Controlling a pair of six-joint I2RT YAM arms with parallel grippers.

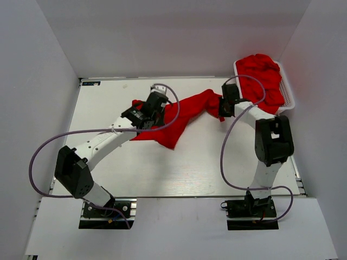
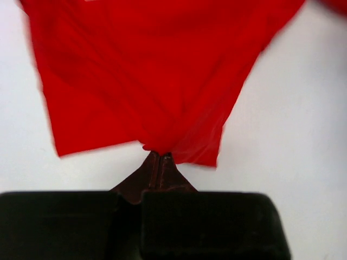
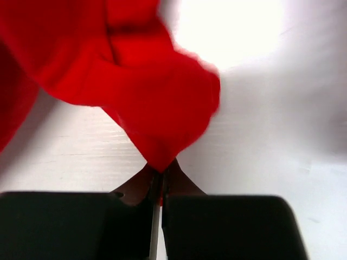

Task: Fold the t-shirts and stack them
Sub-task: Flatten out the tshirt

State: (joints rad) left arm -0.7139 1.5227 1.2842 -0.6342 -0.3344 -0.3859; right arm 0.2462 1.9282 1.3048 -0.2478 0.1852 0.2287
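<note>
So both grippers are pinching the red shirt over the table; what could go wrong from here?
1. The left gripper and right gripper each pinch only a small bunched tip of the shirt, so a firm pull could slip it free.
2. The shirt looks twisted and gathered between them, so it may land creased rather than flat.
3. The right arm sits close to the basket and might nudge it.

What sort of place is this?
Probably a robot test booth: a white table boxed in by plain white panels, two cabled robot arms bolted at its near edge, and a white slotted plastic basket of red t-shirts.
</note>
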